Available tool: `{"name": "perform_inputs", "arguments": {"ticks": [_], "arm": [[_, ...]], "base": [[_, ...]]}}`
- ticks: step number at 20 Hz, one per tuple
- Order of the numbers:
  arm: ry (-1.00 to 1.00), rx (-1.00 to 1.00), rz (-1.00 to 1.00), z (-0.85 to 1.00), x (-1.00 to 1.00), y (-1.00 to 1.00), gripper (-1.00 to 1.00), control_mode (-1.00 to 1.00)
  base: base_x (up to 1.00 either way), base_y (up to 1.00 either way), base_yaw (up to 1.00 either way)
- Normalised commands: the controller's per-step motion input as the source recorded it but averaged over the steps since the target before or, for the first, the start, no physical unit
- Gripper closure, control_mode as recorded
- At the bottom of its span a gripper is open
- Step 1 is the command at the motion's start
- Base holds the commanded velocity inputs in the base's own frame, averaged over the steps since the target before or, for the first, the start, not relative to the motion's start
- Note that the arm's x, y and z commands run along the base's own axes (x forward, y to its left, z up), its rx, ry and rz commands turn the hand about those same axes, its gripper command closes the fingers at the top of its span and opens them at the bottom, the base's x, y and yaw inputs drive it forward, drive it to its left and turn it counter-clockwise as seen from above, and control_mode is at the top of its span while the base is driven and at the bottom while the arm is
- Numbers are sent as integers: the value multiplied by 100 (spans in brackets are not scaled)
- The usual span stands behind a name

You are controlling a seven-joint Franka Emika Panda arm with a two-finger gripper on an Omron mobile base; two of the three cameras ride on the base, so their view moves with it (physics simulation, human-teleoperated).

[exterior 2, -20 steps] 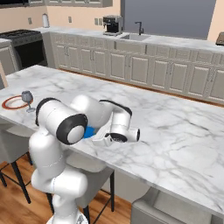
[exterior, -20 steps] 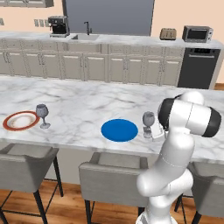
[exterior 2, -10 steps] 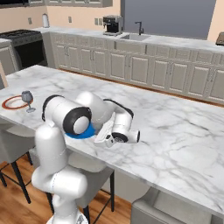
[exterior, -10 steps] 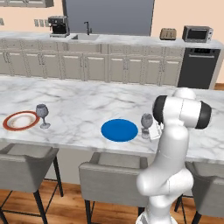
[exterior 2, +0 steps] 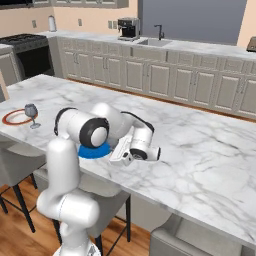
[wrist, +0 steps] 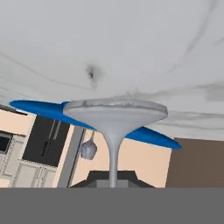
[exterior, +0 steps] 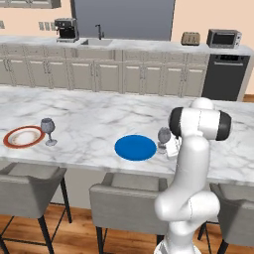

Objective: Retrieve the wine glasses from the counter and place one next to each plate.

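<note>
The tool (exterior 2: 118,156) is clamped on the stem of a wine glass (exterior: 163,137), its foot still tilted, not flat on the bench (exterior: 89,119), just beside the blue plate (exterior: 135,148). The other glass (exterior: 48,130) stands beside the red-rimmed plate (exterior: 22,137). Apparently straightening the held glass, setting it down and releasing remain.

Bright even rendered light, faint soft shadows, no glare, hand view perhaps slightly soft
</note>
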Motion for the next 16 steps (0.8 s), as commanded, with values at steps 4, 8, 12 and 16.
{"name": "perform_inputs", "arguments": {"ticks": [4,8,12,16], "arm": [[0,5,2,-22,17,0,100,-100],[0,4,2,-24,2,-5,100,-100],[0,4,2,-28,1,-6,100,-100],[-2,2,2,-28,0,-6,100,-100]], "base": [[0,0,0],[0,0,0],[0,0,0],[0,0,0]]}}
